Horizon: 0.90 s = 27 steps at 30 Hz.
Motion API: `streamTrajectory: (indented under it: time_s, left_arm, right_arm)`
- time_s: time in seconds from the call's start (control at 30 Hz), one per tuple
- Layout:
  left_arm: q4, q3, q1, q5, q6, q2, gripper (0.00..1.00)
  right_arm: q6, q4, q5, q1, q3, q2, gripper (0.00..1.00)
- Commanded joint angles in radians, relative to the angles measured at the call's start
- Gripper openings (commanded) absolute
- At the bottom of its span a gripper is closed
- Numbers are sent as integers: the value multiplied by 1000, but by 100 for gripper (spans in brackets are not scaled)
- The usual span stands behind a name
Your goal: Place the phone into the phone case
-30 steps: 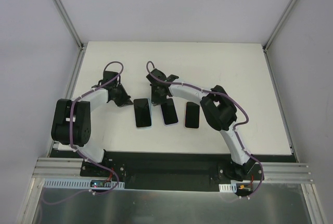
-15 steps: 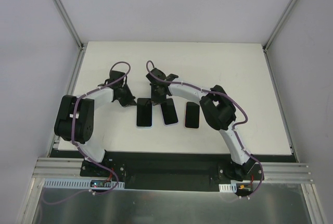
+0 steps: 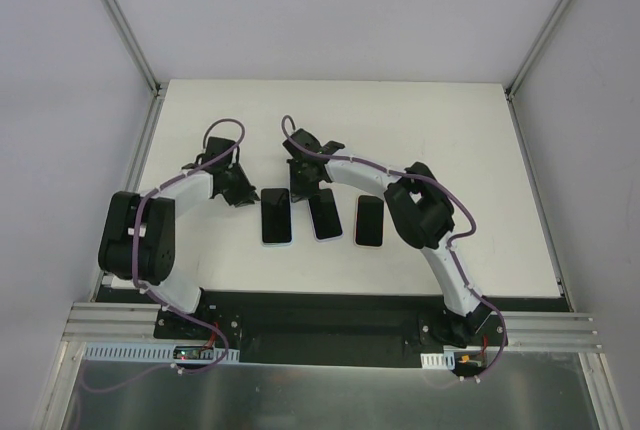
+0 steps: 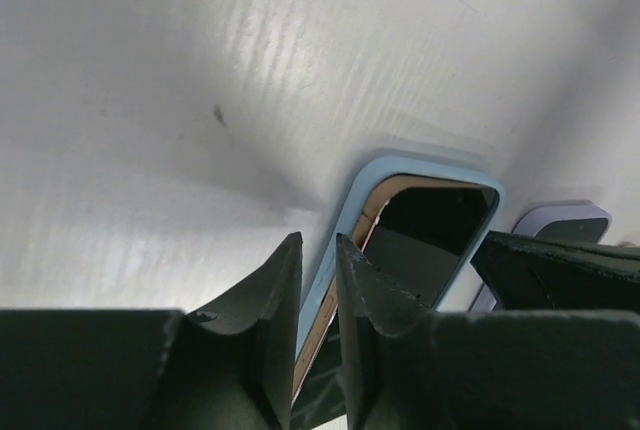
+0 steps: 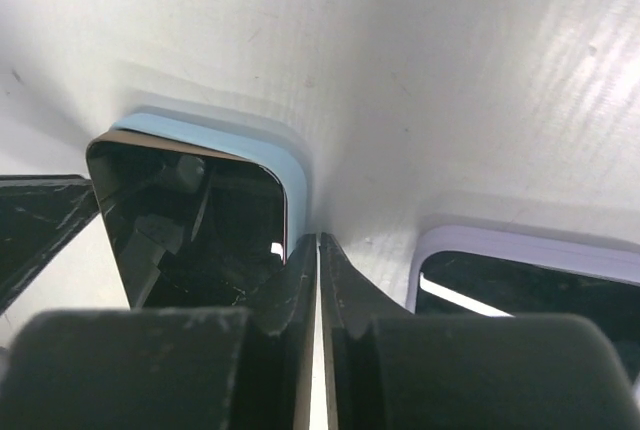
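Observation:
A dark phone lies in a light blue phone case [image 3: 277, 216], the left one of a row of three. In the left wrist view the case's rim [image 4: 352, 212] shows, with the phone's gold edge [image 4: 375, 218] standing a little above it. My left gripper [image 3: 244, 190] [image 4: 318, 243] sits at the case's far left corner. Its jaws are almost closed, a narrow slit over the rim. My right gripper [image 3: 301, 190] [image 5: 319, 240] is shut and empty. It is on the table between the blue case [image 5: 285, 165] and the lilac one.
A phone in a lilac case [image 3: 324, 214] [image 5: 520, 250] lies just right of the blue one, and a phone in a red case [image 3: 369, 220] lies further right. The white table [image 3: 440, 140] has raised side rails and grey walls around it.
My left gripper swung in towards the blue case's far left corner, then eased back slightly left. The right gripper and the other two phones have stayed put, but the left phone's top end has shifted right, into the blue case.

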Motion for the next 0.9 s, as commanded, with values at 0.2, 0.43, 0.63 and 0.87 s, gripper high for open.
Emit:
streamTrajectory:
  time_s: [0.2, 0.43, 0.63, 0.87]
  left_arm:
    - [-40, -109, 29, 23, -12, -229, 22]
    - [-34, -189, 32, 13, -12, -279, 21]
    - [-30, -203, 41, 20, -2, -258, 21]
    - [-26, -223, 41, 4, -1, -223, 15]
  right_arm:
    - [-46, 131, -207, 17, -11, 36, 8]
    - [-72, 128, -241, 35, 7, 35, 12]
    - [-74, 103, -252, 29, -5, -10, 20]
    - [-69, 108, -273, 25, -39, -41, 22]
